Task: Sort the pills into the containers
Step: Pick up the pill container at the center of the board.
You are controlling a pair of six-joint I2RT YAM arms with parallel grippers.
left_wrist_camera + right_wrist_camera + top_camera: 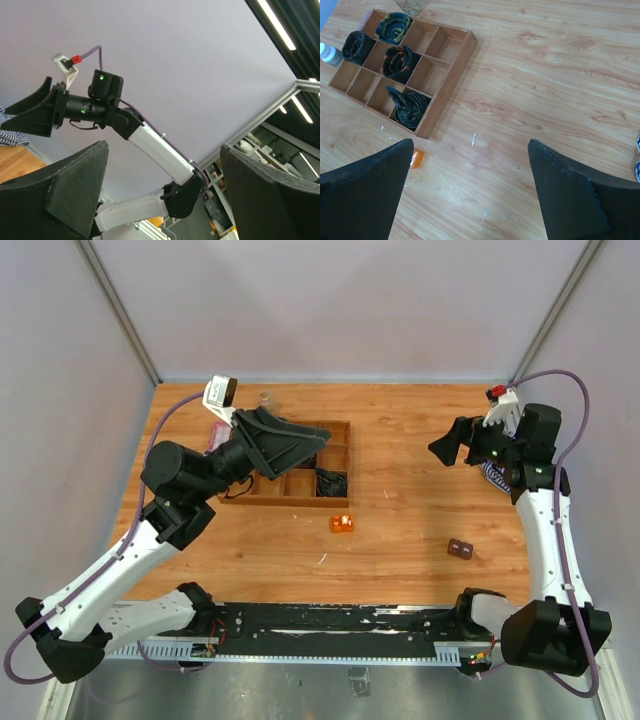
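The clear vial (pixel 266 398) stands at the table's far edge, behind the wooden tray (pixel 340 462); its base also shows in the right wrist view (pixel 412 6). A small bottle with a white cap (pixel 327 54) stands beside the tray's far corner. The pink box (pixel 215 435) peeks out behind my left arm. No pills can be made out in any view. My left gripper (pixel 290 445) hangs open and empty above the tray, its camera facing the wall (pixel 165 190). My right gripper (pixel 455 445) is raised at the right, open and empty above bare wood (pixel 470 190).
The tray holds several black coils (pixel 400 62). A small orange block (pixel 342 523) lies just in front of the tray. A small dark brown object (pixel 461 549) lies at the near right. A blue-striped item (pixel 495 475) sits under my right arm.
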